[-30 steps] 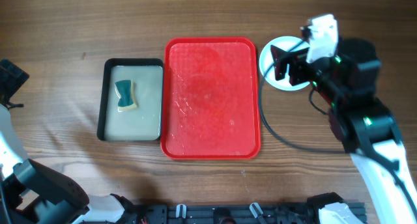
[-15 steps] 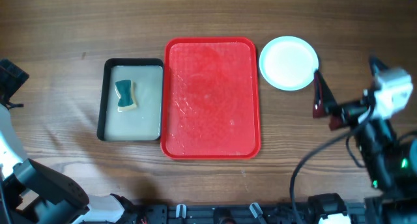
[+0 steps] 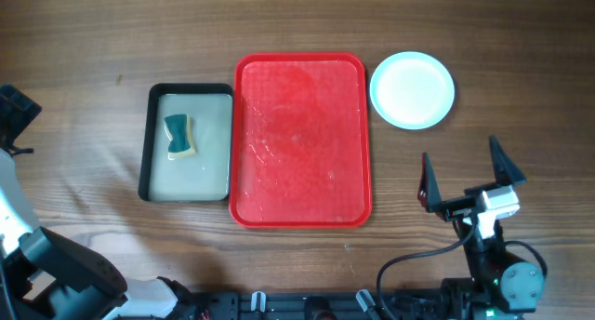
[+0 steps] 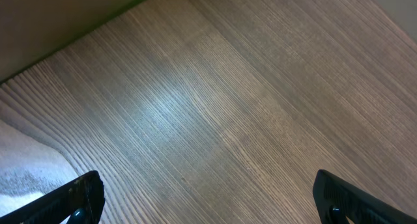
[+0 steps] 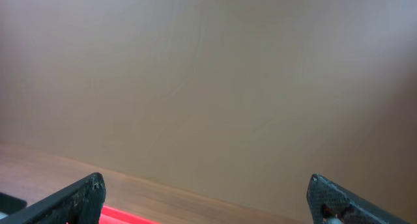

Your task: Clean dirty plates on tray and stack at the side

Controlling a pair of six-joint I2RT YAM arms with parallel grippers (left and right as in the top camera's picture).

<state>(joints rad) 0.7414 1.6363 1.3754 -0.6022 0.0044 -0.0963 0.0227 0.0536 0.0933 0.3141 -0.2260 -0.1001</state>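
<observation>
The red tray [image 3: 302, 139] lies in the middle of the table with no plates on it, only faint smears. A round plate [image 3: 412, 89], white with a pale mint rim, lies on the wood to the right of the tray's far corner. I cannot tell whether other plates lie under it. My right gripper [image 3: 465, 176] is open and empty near the front right, well short of the plate. Its wrist view shows open fingers [image 5: 205, 198], a wall and a sliver of the tray [image 5: 124, 217]. My left gripper [image 4: 208, 198] is open and empty over bare wood.
A black-rimmed basin [image 3: 146, 143] with pale water and a teal sponge [image 3: 179, 137] stands left of the tray. The left arm [image 3: 14, 115] sits at the far left edge. A black cable [image 3: 409, 260] loops by the right arm's base.
My right arm has drawn back from over the plate to the front right of the table, its gripper open and empty. The plate, tray and left arm have not moved.
</observation>
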